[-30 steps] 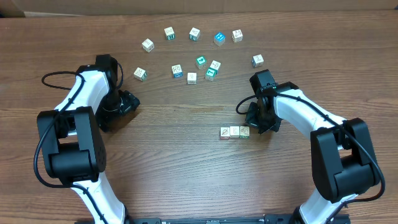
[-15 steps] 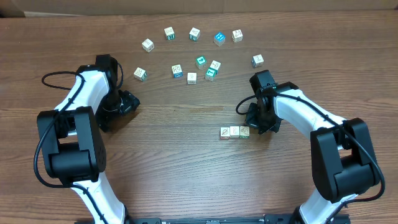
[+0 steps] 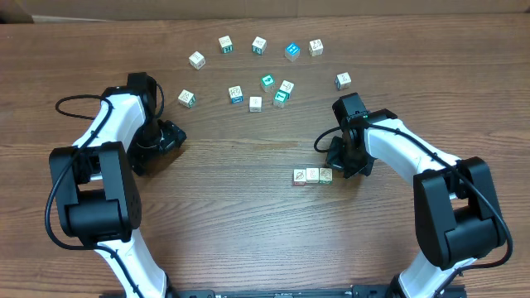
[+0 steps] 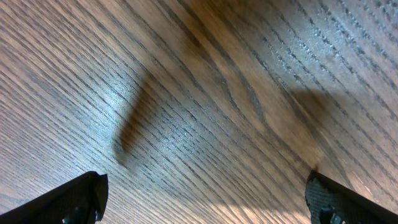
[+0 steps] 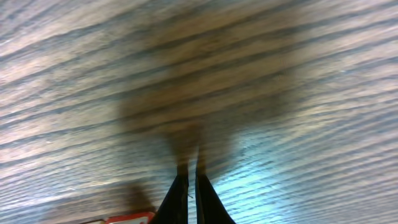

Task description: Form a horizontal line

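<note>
The horizontal line point(image 3: 312, 175) is a short row of three small picture cubes touching side by side, right of the table's middle. My right gripper point(image 3: 338, 164) is low over the wood just beyond the row's right end, with its jaws pressed together and nothing between them. In the right wrist view the shut fingertips point(image 5: 191, 186) point at bare wood, and a red cube edge point(image 5: 127, 218) peeks in at the bottom left. My left gripper point(image 3: 171, 137) is low over the table at the left, far from the row. Its jaws point(image 4: 202, 205) stand wide apart over bare wood.
Several loose cubes lie scattered across the back of the table, from a white one point(image 3: 196, 60) on the left to another point(image 3: 343, 80) on the right, with teal ones point(image 3: 267, 82) between. A cardboard wall point(image 3: 265, 7) runs along the far edge.
</note>
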Tool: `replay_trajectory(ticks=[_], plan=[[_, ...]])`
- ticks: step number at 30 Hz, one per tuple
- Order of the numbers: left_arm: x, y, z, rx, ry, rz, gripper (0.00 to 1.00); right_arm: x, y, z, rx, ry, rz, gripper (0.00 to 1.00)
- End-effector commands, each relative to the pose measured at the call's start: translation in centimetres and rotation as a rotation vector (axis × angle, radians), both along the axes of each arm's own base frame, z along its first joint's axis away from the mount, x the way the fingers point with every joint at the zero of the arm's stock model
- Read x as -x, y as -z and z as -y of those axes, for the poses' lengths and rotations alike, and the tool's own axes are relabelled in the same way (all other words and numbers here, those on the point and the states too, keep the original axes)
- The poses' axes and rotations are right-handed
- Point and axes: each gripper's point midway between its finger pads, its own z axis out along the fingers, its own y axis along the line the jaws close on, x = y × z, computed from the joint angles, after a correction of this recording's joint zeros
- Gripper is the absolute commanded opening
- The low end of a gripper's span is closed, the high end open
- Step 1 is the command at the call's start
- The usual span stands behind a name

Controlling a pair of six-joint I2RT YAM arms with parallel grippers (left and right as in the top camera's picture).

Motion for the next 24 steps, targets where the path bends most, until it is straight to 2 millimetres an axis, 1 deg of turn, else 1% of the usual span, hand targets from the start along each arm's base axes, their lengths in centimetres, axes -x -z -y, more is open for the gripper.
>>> replay_trajectory(ticks=[1,20,24], plan=[[0.16,-0.08,-0.21,-0.019,0.017,-0.003,1.00,-0.22,-0.31,-0.74,-0.021,-0.007,0.013,0.04],[0.16,-0.08,-0.21,-0.019,0.017,-0.003,1.00,-0.12,-0.31,-0.73,-0.020,-0.006,0.009,0.04],[0.16,-0.08,-0.21,-0.019,0.016,-0.003,1.00,-0.03,-0.33,-1.05,-0.038,-0.011,0.004,0.04]])
